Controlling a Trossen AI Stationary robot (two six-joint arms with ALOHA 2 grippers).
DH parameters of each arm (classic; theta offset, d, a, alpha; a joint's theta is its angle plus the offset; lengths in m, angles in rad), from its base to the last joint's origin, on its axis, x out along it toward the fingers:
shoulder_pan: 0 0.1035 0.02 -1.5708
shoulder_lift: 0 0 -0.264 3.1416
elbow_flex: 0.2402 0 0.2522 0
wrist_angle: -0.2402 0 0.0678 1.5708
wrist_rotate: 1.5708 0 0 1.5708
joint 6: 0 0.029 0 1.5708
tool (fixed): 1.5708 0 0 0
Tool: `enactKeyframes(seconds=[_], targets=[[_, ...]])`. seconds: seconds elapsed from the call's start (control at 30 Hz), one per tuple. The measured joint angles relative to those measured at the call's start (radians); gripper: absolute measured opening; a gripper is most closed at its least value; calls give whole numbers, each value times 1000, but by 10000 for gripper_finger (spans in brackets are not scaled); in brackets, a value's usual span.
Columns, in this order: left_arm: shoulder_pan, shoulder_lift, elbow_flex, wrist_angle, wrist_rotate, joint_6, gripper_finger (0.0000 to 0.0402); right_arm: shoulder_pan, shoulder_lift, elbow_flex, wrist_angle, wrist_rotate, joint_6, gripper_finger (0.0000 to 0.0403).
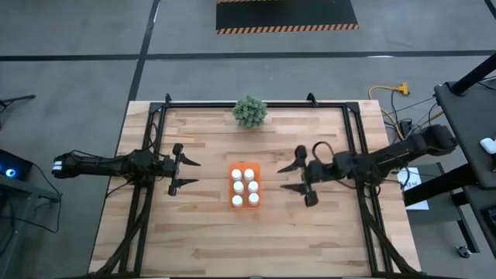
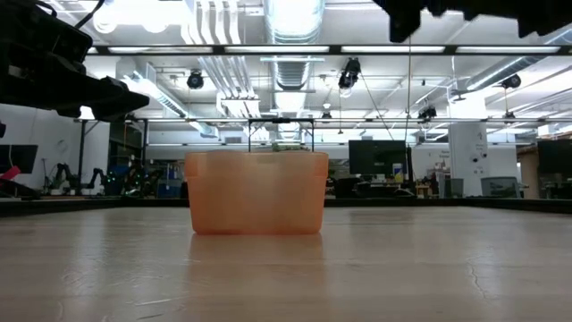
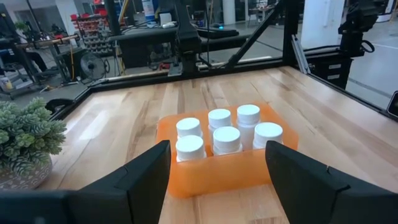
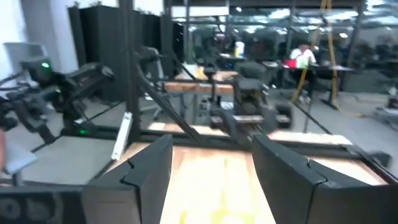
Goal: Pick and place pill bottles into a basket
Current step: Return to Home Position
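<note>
Closest in, my left fingers (image 3: 146, 177) frame the left wrist view: spread wide, nothing held, pointed square at the basket (image 1: 230, 186). My left arm (image 1: 108, 164) reaches in nearly straight from the left edge of the worktop (image 1: 310, 232), wrist level, tips near the basket but not touching. Basket sits mid-worktop, upright, with all six pill bottles (image 1: 237, 187) standing inside, two by three, caps up; none out on the wood. Small plant (image 1: 249, 111) at the far edge, well apart. My right arm (image 1: 387, 159) comes in from the right edge, bent at the elbow and angled slightly. My right fingers (image 4: 286, 174) are also apart and empty, near the basket's other side and carried above the worktop; that wrist looks level into the room, not down. Judgement: placing looks finished, and what remains is drawing my right arm back to rest. To do it well: lift first, then pull the right wrist straight back along its own line, away from the basket, so no fingertip clips the rim or drags it. Go slow, evenly.
</note>
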Motion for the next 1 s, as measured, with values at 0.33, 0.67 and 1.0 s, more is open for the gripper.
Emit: enactKeyframes(seconds=[0.33,0.67,1.0], targets=[[0,0,0,0,0,0,245,-182,-373,-203,-119,-179,-10,210],[0,0,0,0,0,0,245,-228,-722,-322,-298,-183,16,210],[0,1,0,0,0,0,245,-226,-930,-401,-386,-183,53,210]])
